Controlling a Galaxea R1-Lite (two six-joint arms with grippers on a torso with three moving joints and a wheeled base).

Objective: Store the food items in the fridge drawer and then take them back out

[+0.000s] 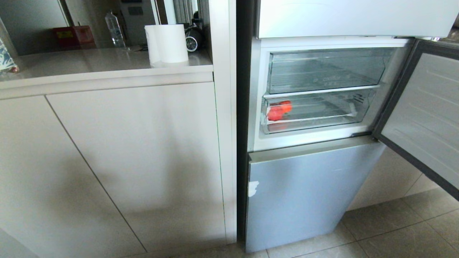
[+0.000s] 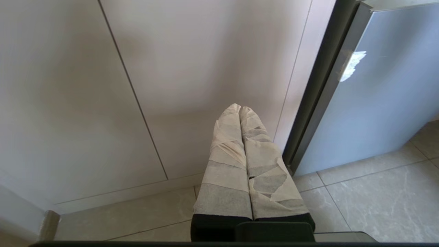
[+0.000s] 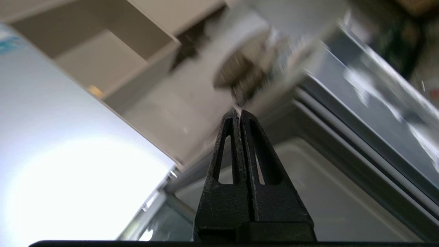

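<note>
Food items (image 1: pixel 280 110) in fridge drawer (image 1: pixel 315 123), beige counter (image 1: pixel 104 62), tiled floor (image 1: pixel 394 229), both arms' fingers (image 2: pixel 240 144) (image 3: pixel 240 144) pressed together, empty.

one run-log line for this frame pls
fridge door: open | food items: in fridge drawer, left end | right gripper: shut, empty | left gripper: shut, parked low by cabinet

The right end effector (image 3: pixel 240 113), its black fingers pressed together, points up at the open grey fridge door (image 3: pixel 360 113), whose frame lies close ahead of its tips. The left end effector (image 2: pixel 240 109), tape-wrapped and closed, faces the beige cabinet front (image 2: pixel 192 68), with bare tiled floor (image 2: pixel 370 192) beneath it.
</note>
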